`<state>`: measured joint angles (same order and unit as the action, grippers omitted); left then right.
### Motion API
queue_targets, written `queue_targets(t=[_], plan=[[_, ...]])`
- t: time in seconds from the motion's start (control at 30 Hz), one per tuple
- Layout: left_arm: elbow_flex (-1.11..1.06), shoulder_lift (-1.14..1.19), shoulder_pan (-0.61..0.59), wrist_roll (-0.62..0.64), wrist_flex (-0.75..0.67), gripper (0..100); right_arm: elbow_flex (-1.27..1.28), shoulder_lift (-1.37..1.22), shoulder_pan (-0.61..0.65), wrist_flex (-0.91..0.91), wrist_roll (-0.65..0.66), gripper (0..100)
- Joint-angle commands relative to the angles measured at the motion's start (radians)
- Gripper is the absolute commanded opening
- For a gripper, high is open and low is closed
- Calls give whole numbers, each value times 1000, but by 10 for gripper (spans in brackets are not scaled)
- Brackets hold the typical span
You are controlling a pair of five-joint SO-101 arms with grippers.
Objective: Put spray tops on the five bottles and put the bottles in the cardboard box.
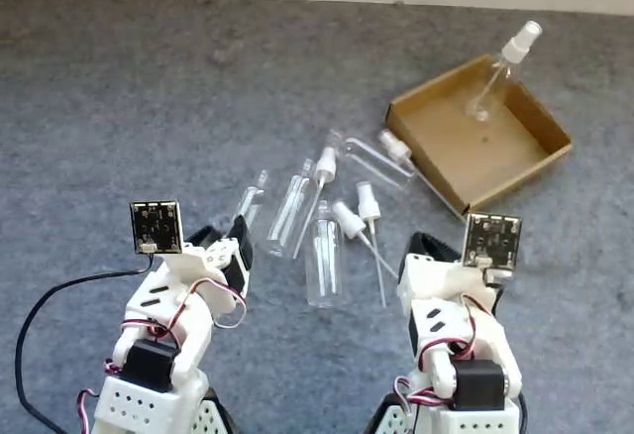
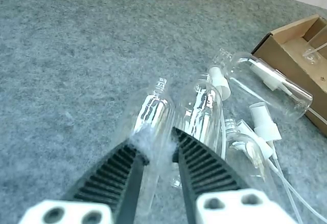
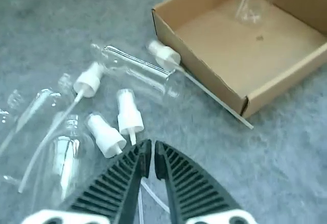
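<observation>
No readable text, labels, numbers or signs appear on anything in view.

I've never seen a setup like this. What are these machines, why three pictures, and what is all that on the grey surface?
These are two small robot arms, each ending in a black pincer called a gripper. One picture looks down from a fixed camera; the other two come from cameras on the arms' wrists, looking along the left gripper and the right gripper. On the grey table lie four clear bottles without tops and four loose white spray tops. A fifth bottle, top on, sits in the cardboard box. The right gripper is shut and holds nothing. The left gripper is at one bare bottle; whether it grips it, I cannot tell.
</observation>
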<state>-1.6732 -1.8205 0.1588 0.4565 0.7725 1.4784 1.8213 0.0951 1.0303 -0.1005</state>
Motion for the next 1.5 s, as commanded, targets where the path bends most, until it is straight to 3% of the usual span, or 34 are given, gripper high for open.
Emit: queue_targets(t=[0.0,0.3,0.5,0.7,1.0,1.2,1.47], plan=[[-21,-4,-15,5,3,38,44,18,15,-107,-2,9],[-21,-4,-15,5,3,38,142,18,10,-200,-2,9],[-21,-4,-15,5,3,38,139,18,16,-199,218,10],[-21,-4,-15,5,3,38,96,8,16,-196,227,10],[-21,-4,-15,5,3,38,-177,8,102,22,235,10],[-21,-4,-15,5,3,38,-251,7,127,30,460,10],[-21,-4,-15,3,3,38,-251,7,127,24,462,10]])
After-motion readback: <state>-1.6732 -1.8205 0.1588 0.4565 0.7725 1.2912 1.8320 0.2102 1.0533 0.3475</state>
